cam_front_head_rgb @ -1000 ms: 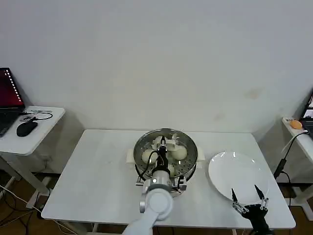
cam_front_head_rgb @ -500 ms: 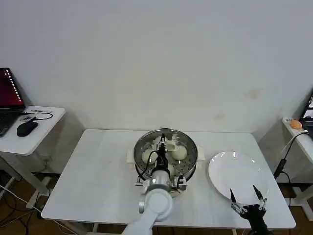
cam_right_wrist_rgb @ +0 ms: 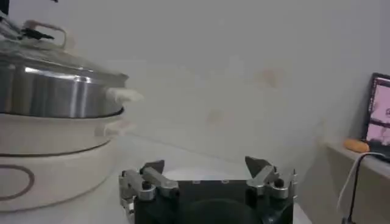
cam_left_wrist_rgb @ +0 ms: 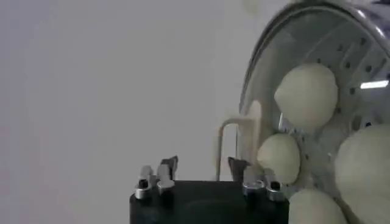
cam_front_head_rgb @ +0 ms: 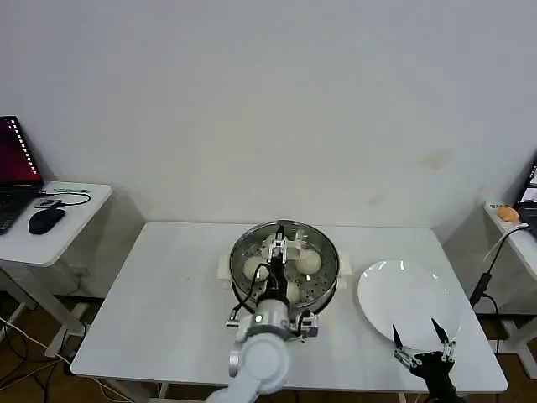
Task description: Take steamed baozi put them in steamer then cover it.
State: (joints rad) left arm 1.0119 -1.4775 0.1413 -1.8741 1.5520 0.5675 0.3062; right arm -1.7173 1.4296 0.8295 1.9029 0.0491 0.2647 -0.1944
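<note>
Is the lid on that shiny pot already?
Yes. The cover sits on the steamer, its handle up, with the baozi under the glass.

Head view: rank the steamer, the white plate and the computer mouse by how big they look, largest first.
1. steamer, cover on it
2. white plate, nearly as wide
3. computer mouse, far smaller, though it sits on the side table, so nearness may differ.

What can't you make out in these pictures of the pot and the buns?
- Head view: the left gripper and its arm hide the near rim of the steamer, so it is unclear whether the cover sits flush all round.
- Left wrist view: some steamed baozi are cut off by the picture's edge.
- Head view: the orange thing on the side table is too small to identify.
</note>
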